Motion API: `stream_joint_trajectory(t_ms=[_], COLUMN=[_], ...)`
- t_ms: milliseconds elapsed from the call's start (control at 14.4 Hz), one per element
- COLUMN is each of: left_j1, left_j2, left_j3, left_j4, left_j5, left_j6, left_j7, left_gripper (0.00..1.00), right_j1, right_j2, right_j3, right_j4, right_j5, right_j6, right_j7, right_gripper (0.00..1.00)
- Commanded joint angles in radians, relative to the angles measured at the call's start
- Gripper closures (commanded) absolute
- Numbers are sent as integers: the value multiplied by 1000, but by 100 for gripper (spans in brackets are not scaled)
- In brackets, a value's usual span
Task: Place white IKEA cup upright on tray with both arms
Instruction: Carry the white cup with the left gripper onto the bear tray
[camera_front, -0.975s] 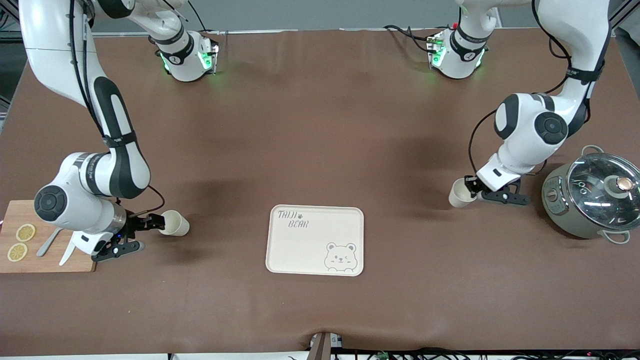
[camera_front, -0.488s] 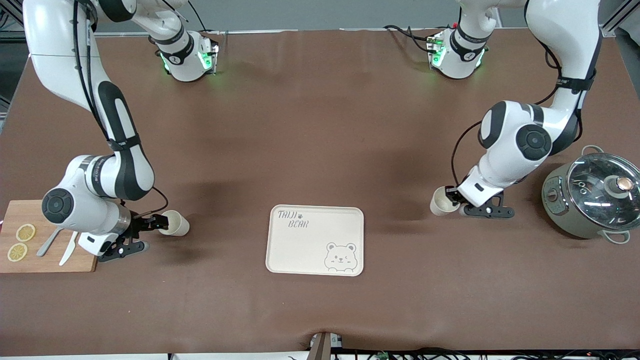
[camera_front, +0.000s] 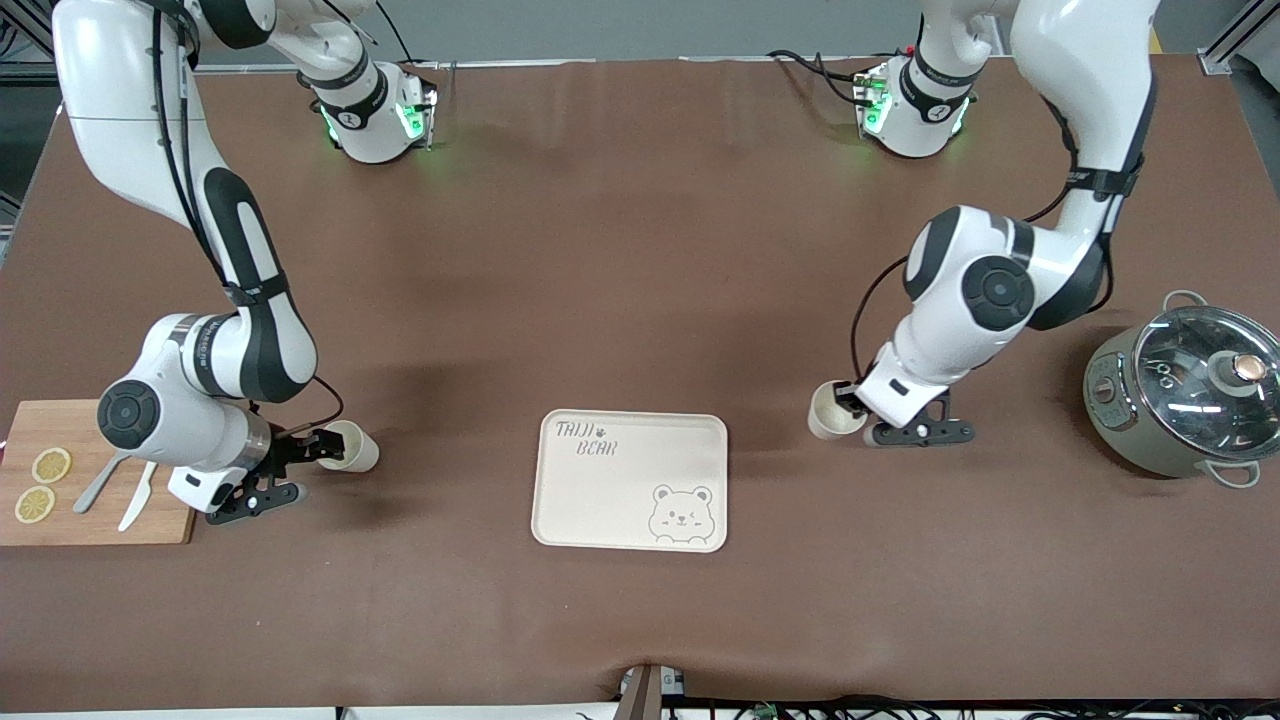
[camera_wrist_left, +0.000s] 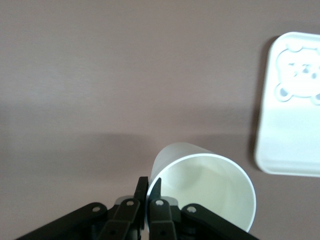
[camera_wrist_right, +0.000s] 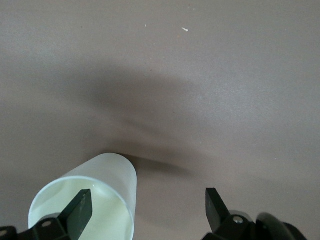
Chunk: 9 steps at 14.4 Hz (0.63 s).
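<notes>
Altogether two cups (camera_front: 833, 410) (camera_front: 350, 446) (one pinched in left jaws, right jaws wide), one tray (camera_front: 600, 495).

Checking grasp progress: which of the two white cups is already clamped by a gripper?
The cup beside the tray: left gripper pinches its rim.

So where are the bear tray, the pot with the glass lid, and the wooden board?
Tray (camera_front: 610, 495), front view: bare middle of its surface.
Pot (camera_front: 1130, 430), front view: its grey-green side wall.
Board (camera_front: 60, 525), front view: bare wood near its front edge.
</notes>
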<state>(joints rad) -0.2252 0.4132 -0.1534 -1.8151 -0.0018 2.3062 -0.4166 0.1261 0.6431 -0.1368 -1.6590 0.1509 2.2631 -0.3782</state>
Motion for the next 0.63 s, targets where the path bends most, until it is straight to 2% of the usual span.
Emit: stream_joint_trajectory(t_ms=[0, 418, 557], left_j1=[-48, -155, -161], left_j2=[99, 223, 245], left_j3=[5, 6, 5], left_j4=[143, 258, 280], left_j5=[-18, -17, -10], left_j6=[-54, -57, -57], left_j7=[-74, -238, -284], left_gripper=[100, 100, 100], right_j1=[-3, -5, -5], right_j2=[16, 26, 27], right_j3=[5, 5, 5], right_j4=[5, 5, 5], right_j5=[16, 16, 16], right_j6=[19, 30, 33], right_j7=[-19, -36, -36], right_gripper=[0, 0, 0])
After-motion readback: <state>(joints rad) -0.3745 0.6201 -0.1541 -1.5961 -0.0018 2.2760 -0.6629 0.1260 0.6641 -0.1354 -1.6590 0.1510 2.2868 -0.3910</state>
